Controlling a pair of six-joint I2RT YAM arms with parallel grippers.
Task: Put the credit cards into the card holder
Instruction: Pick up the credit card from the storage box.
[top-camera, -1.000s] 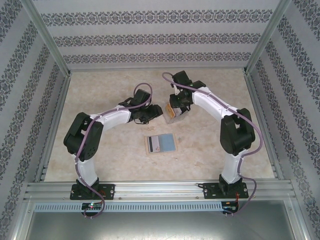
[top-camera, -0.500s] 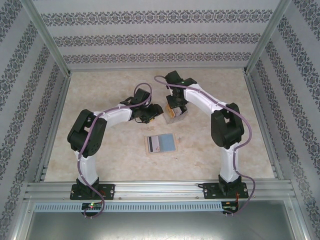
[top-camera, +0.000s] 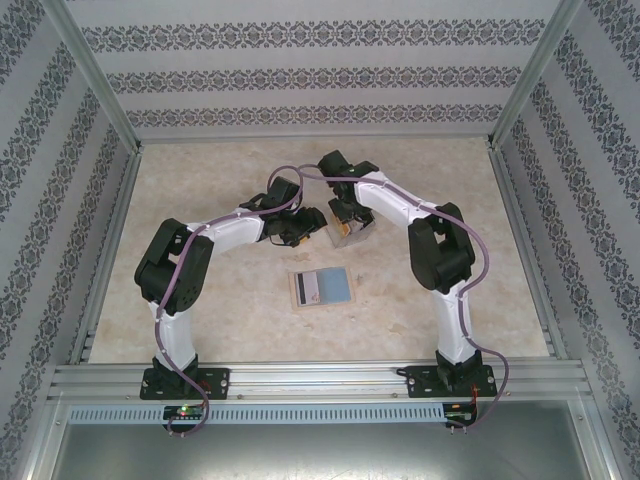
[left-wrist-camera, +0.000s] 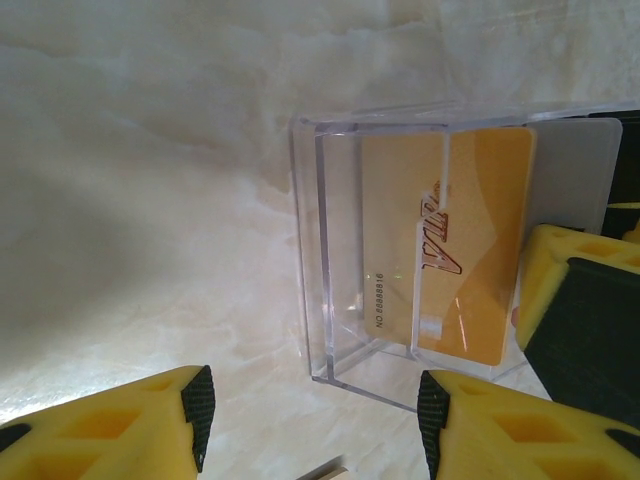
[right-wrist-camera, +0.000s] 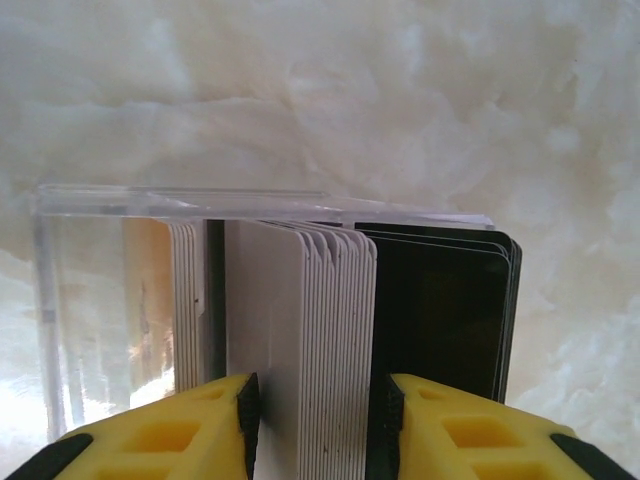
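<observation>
1. while the right gripper straddles a stack of white credit cards standing in the clear box, the left gripper gapes empty beside that box.
2. the card holder lies flat on the table, apart from both grippers.

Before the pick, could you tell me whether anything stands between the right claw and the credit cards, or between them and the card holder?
Nothing visible does. The right claw straddles the stack of white plastic cards in the clear plastic box, and bare table lies between that box and the flat rectangular card holder.
</observation>
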